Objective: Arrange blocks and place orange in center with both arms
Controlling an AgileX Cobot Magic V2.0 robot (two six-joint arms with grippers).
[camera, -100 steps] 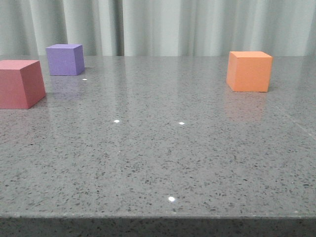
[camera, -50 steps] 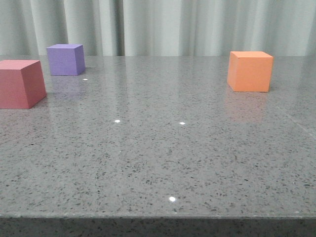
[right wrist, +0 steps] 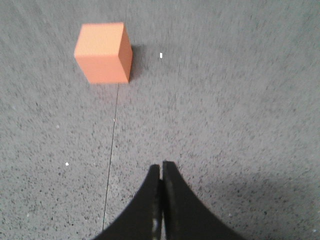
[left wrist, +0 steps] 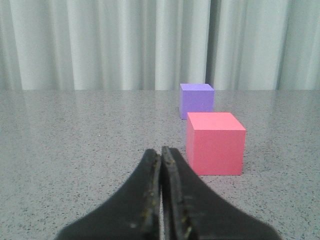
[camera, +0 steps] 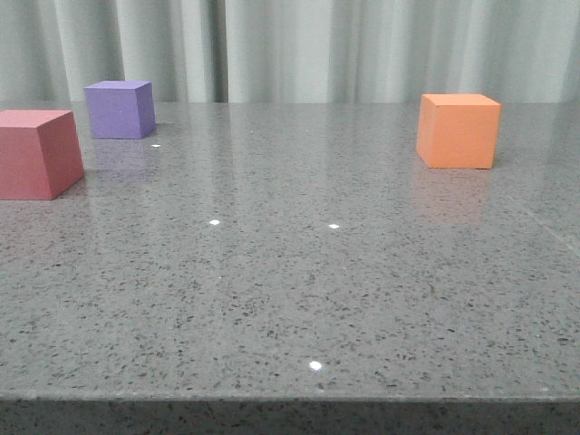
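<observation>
Far left on the speckled grey stone table (camera: 299,290): matte pink-red cube (camera: 38,153), with sharp-edged purple cube (camera: 119,109) just behind. Well apart at right, alone: plain orange cube (camera: 458,130). Left gripper (left wrist: 161,150) and right gripper (right wrist: 161,166) both clenched on nothing, tapered black tips pressed together.

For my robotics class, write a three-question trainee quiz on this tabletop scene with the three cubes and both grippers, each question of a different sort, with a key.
1. True or false: the left gripper is holding the pink-red cube.
2. Multiple choice: in the front view, which cube sits on the right side of the table? A) purple cube B) orange cube C) pink-red cube
3. Fill in: the fingers of the right gripper are pressed ____ with nothing between them.

Key: 1 false, it is shut on nothing, apart from the cube; 2 B; 3 together.
</observation>
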